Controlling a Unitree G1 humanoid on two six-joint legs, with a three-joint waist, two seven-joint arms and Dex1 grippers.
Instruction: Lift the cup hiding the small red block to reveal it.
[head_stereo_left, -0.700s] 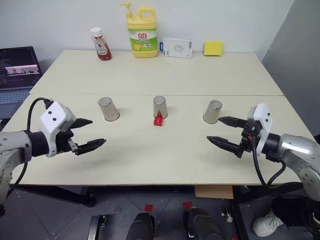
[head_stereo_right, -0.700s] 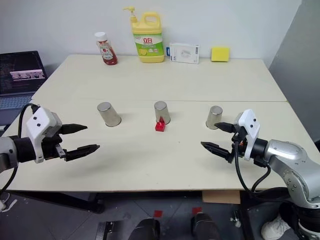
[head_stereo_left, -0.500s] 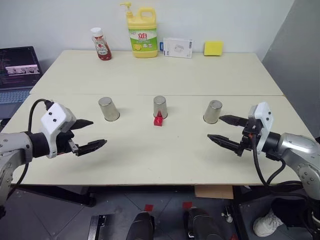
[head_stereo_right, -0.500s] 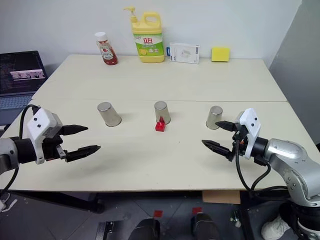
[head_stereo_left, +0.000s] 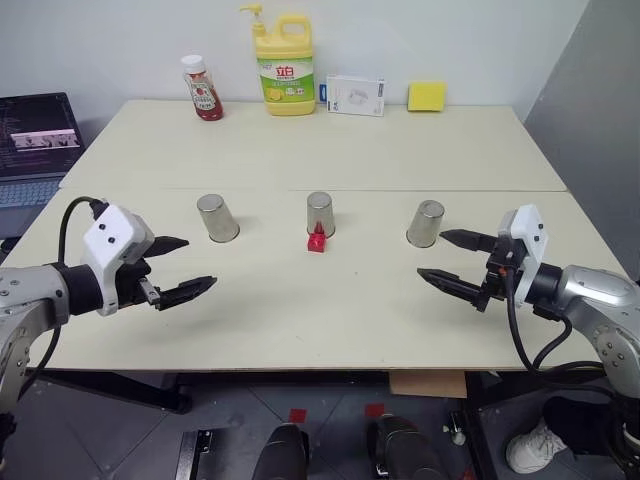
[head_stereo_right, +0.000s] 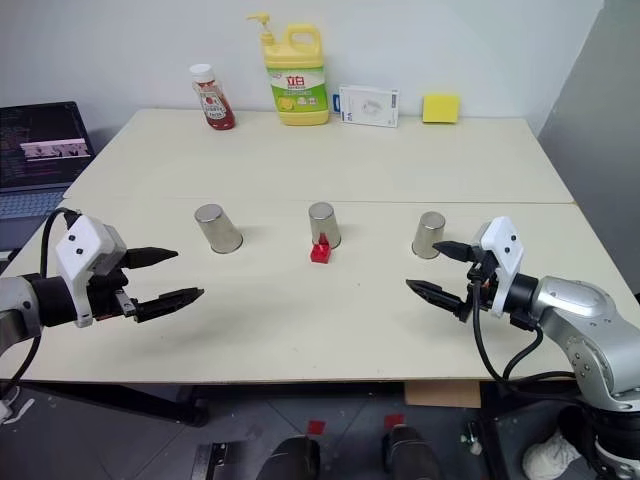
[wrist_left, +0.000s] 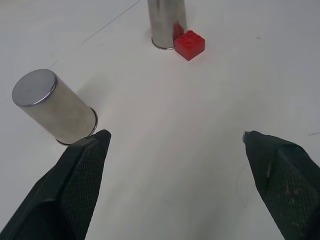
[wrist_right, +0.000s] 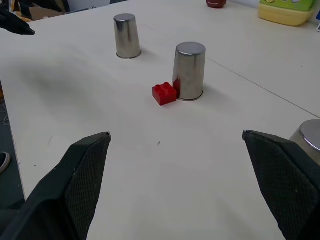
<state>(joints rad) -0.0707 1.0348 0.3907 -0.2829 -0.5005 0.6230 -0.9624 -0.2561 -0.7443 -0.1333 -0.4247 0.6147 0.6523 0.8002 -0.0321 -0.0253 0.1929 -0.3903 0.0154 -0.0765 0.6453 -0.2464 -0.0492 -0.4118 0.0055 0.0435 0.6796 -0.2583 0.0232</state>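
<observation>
1. The table (head_stereo_left: 300, 310) filled the middle of the frame.
2. The left gripper (head_stereo_left: 182, 268) hung at lower left, fingers wide, holding nothing.
3. The right gripper (head_stereo_left: 452, 261) hung at lower right, fingers wide, empty.
4. Three upturned cups stood in a row across the centre: left cup (head_stereo_left: 216, 217), middle cup (head_stereo_left: 320, 213), right cup (head_stereo_left: 426, 222).
5. The small red block (head_stereo_left: 316, 241) lay uncovered, touching the middle cup's near side.

left gripper (head_stereo_left: 185, 267), right gripper (head_stereo_left: 452, 260), jaws wide apart
</observation>
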